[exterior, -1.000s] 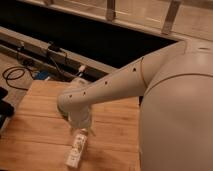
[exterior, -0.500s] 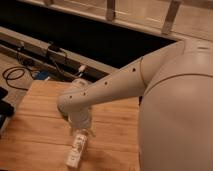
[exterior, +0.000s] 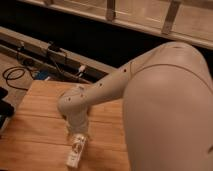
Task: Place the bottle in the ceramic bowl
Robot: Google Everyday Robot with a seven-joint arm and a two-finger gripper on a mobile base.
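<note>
The smooth off-white plastic arm (exterior: 115,82) ends in a pale gripper (exterior: 78,134) just above the slim whitish bottle (exterior: 75,151), faintly orange-marked, lying on a honey-brown plank-striped wooden table (exterior: 35,125).

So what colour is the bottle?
Bottle is pale whitish, camera view; tool sits over its far end.

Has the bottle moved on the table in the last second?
No. The bottle lies at the same spot near the table's front edge, the gripper just above its top end.

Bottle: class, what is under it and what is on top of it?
Under the bottle lies the wooden table. Above its far end hangs the gripper, which covers that end.
</note>
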